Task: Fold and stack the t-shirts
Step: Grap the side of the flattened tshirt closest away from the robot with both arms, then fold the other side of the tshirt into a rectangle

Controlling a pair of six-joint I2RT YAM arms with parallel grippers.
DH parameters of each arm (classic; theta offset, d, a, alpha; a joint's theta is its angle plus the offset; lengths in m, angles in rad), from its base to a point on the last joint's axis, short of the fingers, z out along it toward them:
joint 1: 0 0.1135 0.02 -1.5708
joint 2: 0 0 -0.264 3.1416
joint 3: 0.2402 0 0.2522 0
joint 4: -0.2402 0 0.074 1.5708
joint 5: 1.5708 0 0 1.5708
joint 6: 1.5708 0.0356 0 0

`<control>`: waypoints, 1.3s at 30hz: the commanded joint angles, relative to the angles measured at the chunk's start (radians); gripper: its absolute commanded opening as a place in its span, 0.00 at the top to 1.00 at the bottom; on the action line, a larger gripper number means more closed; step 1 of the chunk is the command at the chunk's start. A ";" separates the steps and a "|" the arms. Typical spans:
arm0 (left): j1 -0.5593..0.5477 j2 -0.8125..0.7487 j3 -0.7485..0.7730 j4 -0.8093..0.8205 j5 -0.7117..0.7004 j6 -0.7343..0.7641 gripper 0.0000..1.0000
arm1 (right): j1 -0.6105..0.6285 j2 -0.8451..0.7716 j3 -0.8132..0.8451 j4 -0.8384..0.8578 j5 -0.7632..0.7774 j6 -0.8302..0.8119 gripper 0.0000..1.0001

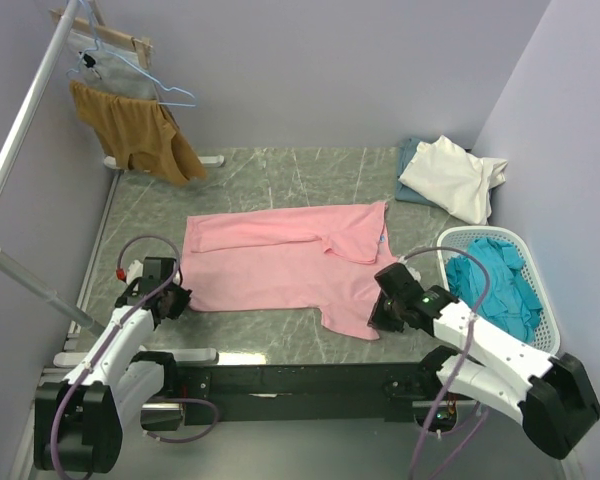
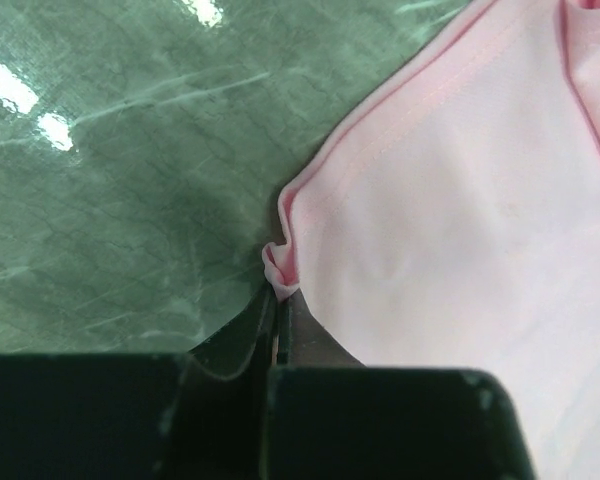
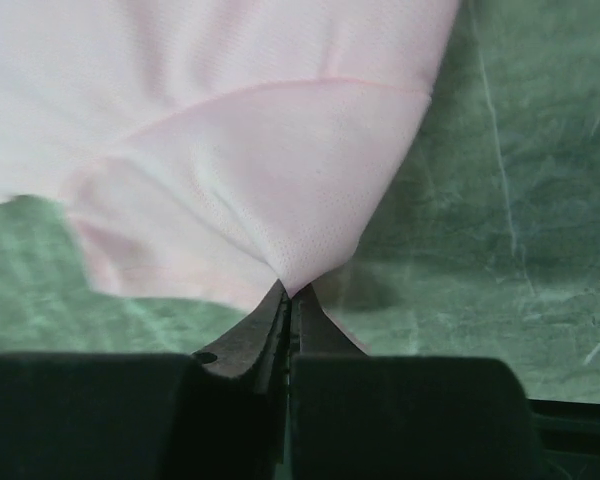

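Left tool [image 1: 172,298] of mine was clenched on the near left corner of the pink shirt [image 1: 280,265]. In the left wrist view its tips [image 2: 280,300] pinched a small pucker of the seamed edge, right where the cloth [image 2: 460,200] met the bare tabletop [image 2: 130,180]. My right tool [image 1: 382,310] was clenched too, grasping the same shirt at its near right corner. In the right wrist view the fabric [image 3: 230,120] rose in a cone from between the tips [image 3: 288,295].

That shirt lay spread across the middle of the green tabletop [image 1: 260,175], one sleeve folded in over it. Its long far edge ran roughly straight and its near edge lay close to the front rim. Open room lay beyond the shirt towards the back wall, with a narrower strip to the left of it.

On the right it was tighter. A white basket [image 1: 480,233] of teal shirts [image 1: 495,285] stood just beside my right arm, against the side wall. At the far right corner a cream shirt [image 1: 450,178] lay on top of a grey-blue shirt [image 1: 410,160].

At far left a mustard garment [image 1: 135,130] and a grey garment [image 1: 100,62] hung on hangers from a rail [image 1: 25,120], over the tabletop's corner.

A small bluish tag [image 1: 384,240] showed at the pink shirt's right end, too small to read. I could make out no other writing.
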State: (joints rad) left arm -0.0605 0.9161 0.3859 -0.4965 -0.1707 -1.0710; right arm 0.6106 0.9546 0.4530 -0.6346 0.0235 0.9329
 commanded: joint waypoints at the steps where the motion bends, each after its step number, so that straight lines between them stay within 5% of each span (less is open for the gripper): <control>1: -0.002 -0.033 0.053 -0.010 0.028 0.037 0.99 | -0.005 -0.103 0.105 -0.059 0.079 -0.026 1.00; 10: -0.002 0.032 0.146 0.036 0.037 0.092 0.99 | -0.035 0.001 0.225 -0.054 0.150 -0.109 1.00; 20: -0.002 0.219 0.246 0.157 0.025 0.135 0.99 | -0.224 0.151 0.338 0.050 0.099 -0.258 1.00; 32: 0.001 0.547 0.412 0.292 0.051 0.178 0.99 | -0.357 0.540 0.548 0.138 0.043 -0.379 1.00; 39: 0.008 0.688 0.495 0.346 0.028 0.232 0.99 | -0.373 0.756 0.720 0.150 0.140 -0.416 0.78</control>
State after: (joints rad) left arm -0.0593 1.5673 0.8204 -0.2310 -0.1284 -0.8959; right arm 0.2527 1.6314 1.0653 -0.5163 0.0738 0.5602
